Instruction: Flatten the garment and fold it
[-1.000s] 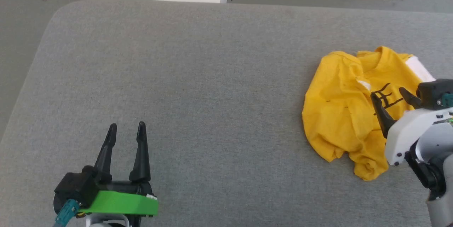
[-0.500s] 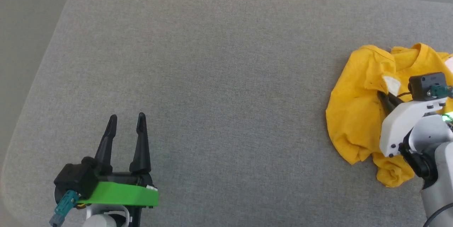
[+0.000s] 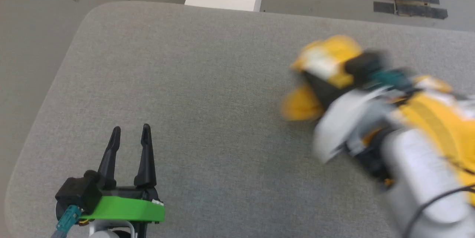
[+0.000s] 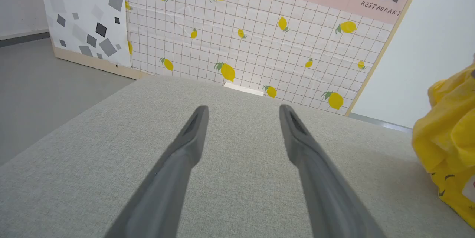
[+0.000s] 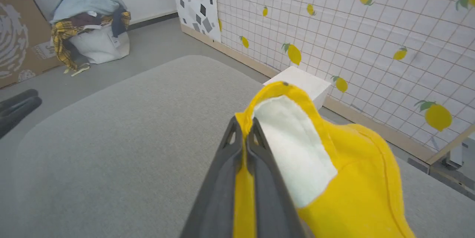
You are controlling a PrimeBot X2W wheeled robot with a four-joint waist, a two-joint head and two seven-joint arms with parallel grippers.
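Now my right tool (image 5: 244,126), open a second ago, is clamped on the garment (image 5: 345,178), lifting it off the table (image 3: 193,82) toward centre; left tool (image 3: 130,134) idles wide open. Flattening next, I reckon.

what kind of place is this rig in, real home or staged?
Probably a staged lab set, not a home: lemon-print backdrop panel, grey padded table, bag heaped with clothes on the floor.

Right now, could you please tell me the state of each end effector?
Left end effector: open, holding nothing.
Right end effector: shut on the yellow cotton T-shirt with a white patch.
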